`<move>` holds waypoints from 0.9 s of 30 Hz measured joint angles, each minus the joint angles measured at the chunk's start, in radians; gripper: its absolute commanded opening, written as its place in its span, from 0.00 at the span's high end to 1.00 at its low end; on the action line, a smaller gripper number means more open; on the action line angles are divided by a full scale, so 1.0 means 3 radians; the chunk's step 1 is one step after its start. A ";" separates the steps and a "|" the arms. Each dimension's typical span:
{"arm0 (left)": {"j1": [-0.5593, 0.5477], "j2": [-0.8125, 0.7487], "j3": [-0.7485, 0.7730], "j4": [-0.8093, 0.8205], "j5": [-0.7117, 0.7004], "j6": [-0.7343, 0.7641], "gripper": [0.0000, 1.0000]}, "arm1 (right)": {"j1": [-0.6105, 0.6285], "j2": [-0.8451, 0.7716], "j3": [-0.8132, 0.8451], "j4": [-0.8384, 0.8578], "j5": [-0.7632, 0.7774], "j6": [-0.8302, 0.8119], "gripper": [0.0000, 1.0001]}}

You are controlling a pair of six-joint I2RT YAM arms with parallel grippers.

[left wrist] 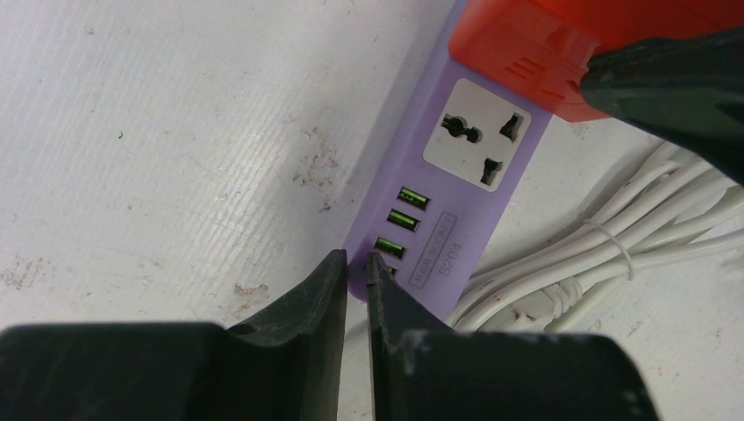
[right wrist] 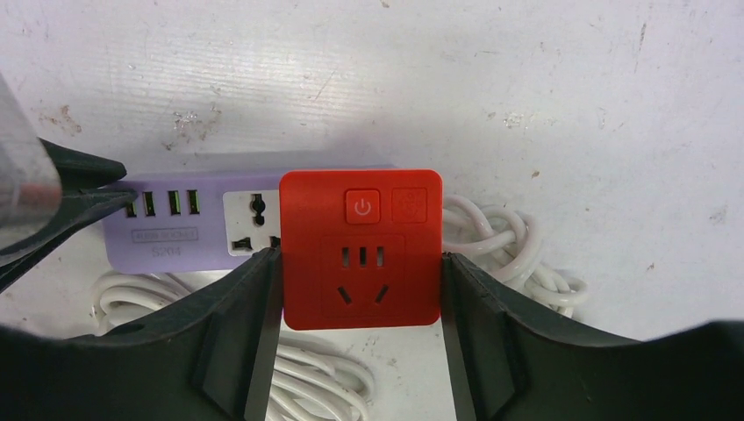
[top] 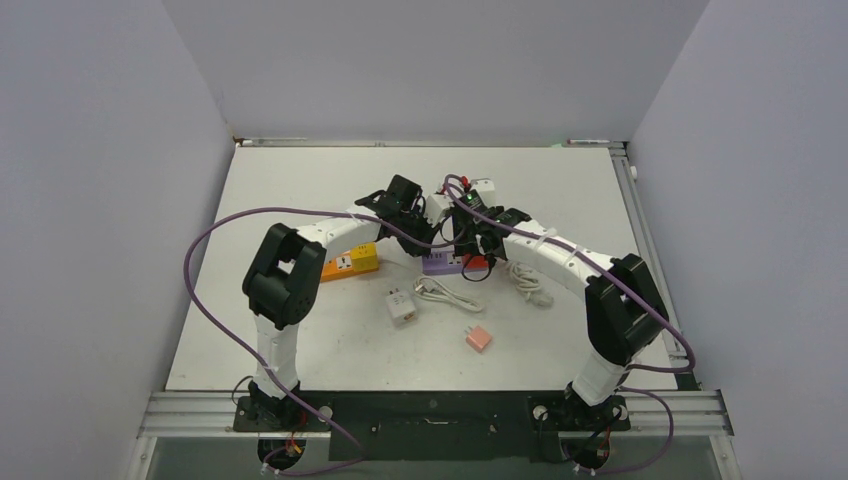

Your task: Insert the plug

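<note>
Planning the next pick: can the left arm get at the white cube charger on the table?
Probably yes: the white cube charger lies uncovered near it, though the left gripper is shut against the purple power strip.

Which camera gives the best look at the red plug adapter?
The right wrist view: the red plug adapter fills the centre face-on, power button and socket holes clear, between the right gripper's fingers. The left wrist view catches only one corner of it. The top view shows just a red speck under the arms.
</note>
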 measured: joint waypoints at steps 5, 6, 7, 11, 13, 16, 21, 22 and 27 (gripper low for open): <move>0.0000 0.0000 0.0000 -0.0004 0.0006 0.0000 0.92 | 0.0008 -0.0011 -0.0065 0.0106 0.0029 -0.0028 0.83; 0.0000 0.0000 0.0000 -0.0004 0.0009 0.0001 0.92 | 0.0010 -0.0015 -0.0081 0.0134 0.0038 -0.0036 0.84; 0.0000 0.0000 0.0000 -0.0004 0.0010 0.0003 0.92 | 0.0013 -0.0019 -0.0095 0.0155 0.0046 -0.0041 0.85; 0.0000 -0.0001 0.0000 -0.0004 0.0013 0.0011 0.92 | 0.0014 -0.0036 -0.0153 0.0249 0.0061 -0.0066 0.85; 0.0000 -0.0001 0.0000 -0.0004 0.0013 0.0011 0.88 | 0.0014 -0.0045 -0.0170 0.0277 0.0062 -0.0075 0.80; 0.0000 -0.0013 0.0000 -0.0023 0.0018 0.0000 0.72 | 0.0014 -0.0065 -0.0207 0.0324 0.0061 -0.0080 0.64; 0.0032 -0.0066 0.0006 -0.0158 0.0120 -0.0139 0.43 | -0.0032 -0.0067 -0.0206 0.0360 0.0005 -0.0070 0.36; 0.0050 -0.0083 0.0015 -0.0200 0.0169 -0.0179 0.38 | -0.0055 -0.0067 -0.0200 0.0364 -0.0028 -0.0060 0.32; 0.0198 -0.0304 0.0093 -0.0334 0.0406 -0.0402 0.04 | -0.0177 0.0032 -0.0186 0.0304 -0.0202 -0.0003 0.10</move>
